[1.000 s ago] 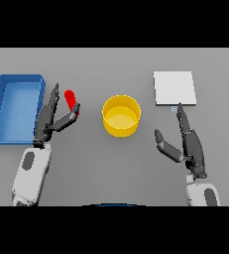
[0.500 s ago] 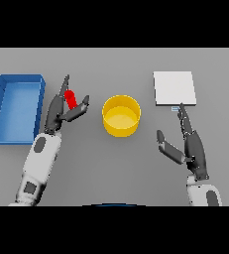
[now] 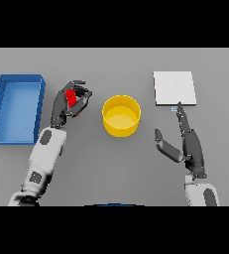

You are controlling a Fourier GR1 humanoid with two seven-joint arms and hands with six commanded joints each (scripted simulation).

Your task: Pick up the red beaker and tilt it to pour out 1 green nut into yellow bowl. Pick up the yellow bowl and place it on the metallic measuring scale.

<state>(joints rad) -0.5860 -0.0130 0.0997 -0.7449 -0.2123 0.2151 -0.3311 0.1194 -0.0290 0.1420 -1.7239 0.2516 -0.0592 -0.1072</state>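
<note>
Fingers and thumb of our left hand (image 3: pixel 66 105) curl round the red beaker (image 3: pixel 72 96), which sits between the blue tray (image 3: pixel 17 79) and the yellow bowl (image 3: pixel 121 115), a little nearer the tray. We hold it in a closed grasp, though so much of it is hidden behind the dark fingers that we cannot say whether it stands upright or leans, nor whether it is clear of the table. Our right hand (image 3: pixel 188 145) lies open on the other side, fingers straight and pointing toward the scale (image 3: pixel 174 88), thumb spread out to the side; it holds nothing.

We judge ourselves to be at the first step: the beaker is gripped but not yet over the bowl, and we see no nut in the bowl. The next move calls for carrying the beaker across to the bowl's rim and tipping it gently, so that only one nut drops out. Too steep a tilt would likely spill more.

Our grey table (image 3: pixel 114 173) is flat and plain. The bowl stands near the middle, well apart from the scale, a pale square plate at the far right, just beyond our right fingertips.
</note>
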